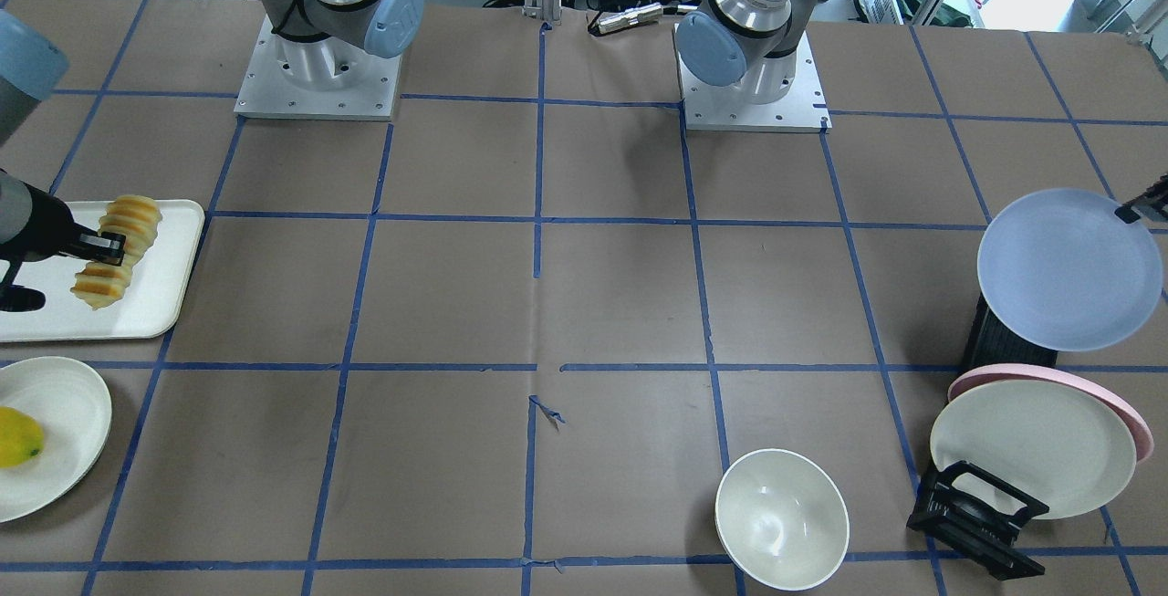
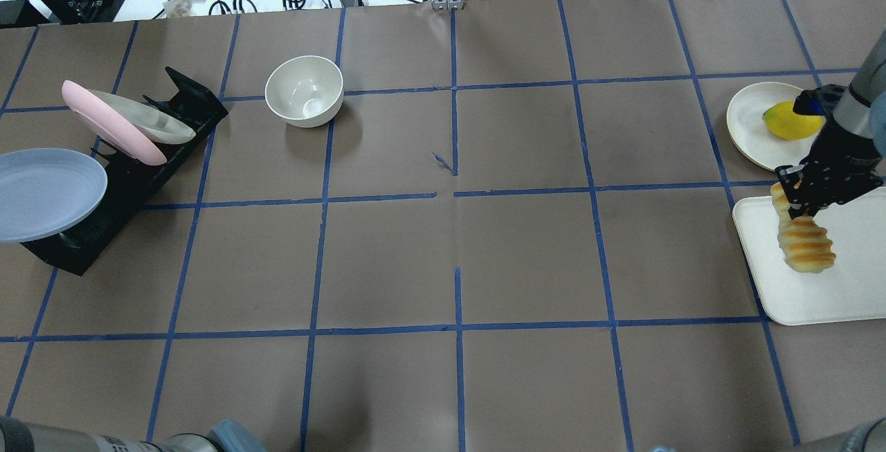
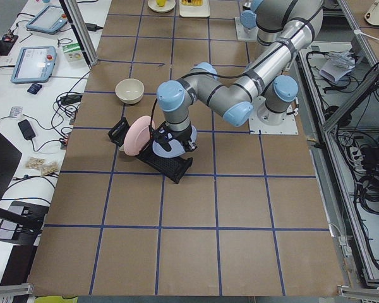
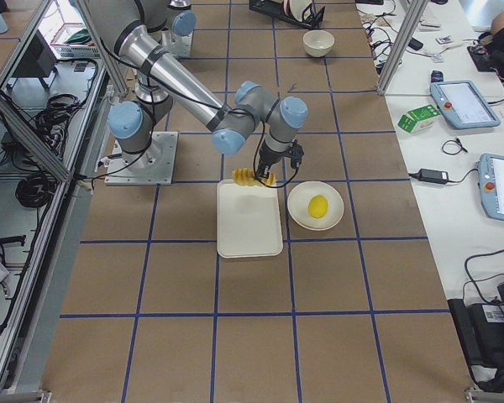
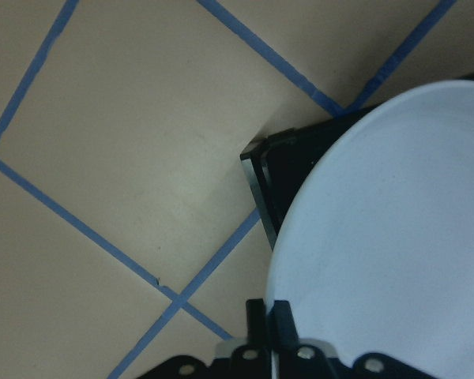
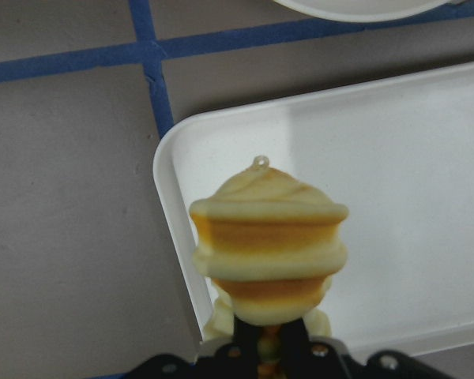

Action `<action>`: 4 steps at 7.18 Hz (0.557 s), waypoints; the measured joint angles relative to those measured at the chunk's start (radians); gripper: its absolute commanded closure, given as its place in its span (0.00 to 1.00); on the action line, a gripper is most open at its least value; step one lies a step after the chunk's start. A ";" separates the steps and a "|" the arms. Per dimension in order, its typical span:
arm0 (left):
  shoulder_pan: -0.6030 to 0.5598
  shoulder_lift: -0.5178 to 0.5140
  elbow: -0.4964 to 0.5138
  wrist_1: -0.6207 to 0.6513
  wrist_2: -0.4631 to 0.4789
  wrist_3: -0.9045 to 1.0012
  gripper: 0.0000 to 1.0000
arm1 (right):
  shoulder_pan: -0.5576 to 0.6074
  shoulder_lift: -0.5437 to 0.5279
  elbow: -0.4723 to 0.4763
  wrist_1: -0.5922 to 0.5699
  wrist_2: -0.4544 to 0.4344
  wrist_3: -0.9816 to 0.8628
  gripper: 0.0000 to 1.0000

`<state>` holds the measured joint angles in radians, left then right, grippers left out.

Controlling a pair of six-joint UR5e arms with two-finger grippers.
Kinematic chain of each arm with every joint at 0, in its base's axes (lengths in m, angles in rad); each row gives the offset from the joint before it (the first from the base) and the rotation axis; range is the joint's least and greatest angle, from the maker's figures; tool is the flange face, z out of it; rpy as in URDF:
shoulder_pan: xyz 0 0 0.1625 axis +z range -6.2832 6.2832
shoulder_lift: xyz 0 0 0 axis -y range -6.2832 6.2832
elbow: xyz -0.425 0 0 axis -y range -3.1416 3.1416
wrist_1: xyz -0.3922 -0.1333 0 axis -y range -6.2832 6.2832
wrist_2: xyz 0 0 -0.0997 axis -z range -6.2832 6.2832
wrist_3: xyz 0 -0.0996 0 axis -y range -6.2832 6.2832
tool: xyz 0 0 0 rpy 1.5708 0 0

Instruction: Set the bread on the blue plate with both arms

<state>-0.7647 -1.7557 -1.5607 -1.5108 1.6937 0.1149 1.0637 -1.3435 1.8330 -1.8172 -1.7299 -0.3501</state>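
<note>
R gripper point(image 6: 268, 347) is clamping the bread point(image 6: 268, 245) partway along, jaws squeezed onto it. In the wrist cam the fingers are mostly cropped at the bottom edge, and the loaf's near end is blocking the rest of it. Bread is hanging tilted over a corner of the white tray point(image 6: 395, 174). It's looking lifted, but can't tell if the low end is touching.

L gripper point(image 5: 266, 316) is pinching the rim of the blue plate point(image 5: 395, 237), jaws nearly closed w/ only the rim between them. Its body is cut off, and the front cam is catching just its tip at the frame edge. Plate is lying over the near end of the black rack point(image 5: 292, 158); resting or raised, can't tell. Overhead, its left edge is running out of frame.

Farther along the rack, pink plate point(image 2: 104, 127) and cream plate point(image 2: 163, 130) are leaning, overlapping. White bowl point(image 2: 304, 91) is standing beyond, apart. Past the tray, a lemon point(image 2: 785, 123) is sitting on a cream dish point(image 2: 744, 120), w/ the R arm covering part of both.
</note>
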 measured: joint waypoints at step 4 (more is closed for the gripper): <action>-0.220 0.192 -0.071 -0.222 -0.033 -0.168 1.00 | 0.124 0.000 -0.086 0.096 0.079 0.113 1.00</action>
<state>-0.9847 -1.5633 -1.6313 -1.7329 1.6609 -0.0534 1.1877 -1.3437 1.7470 -1.7215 -1.6510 -0.2374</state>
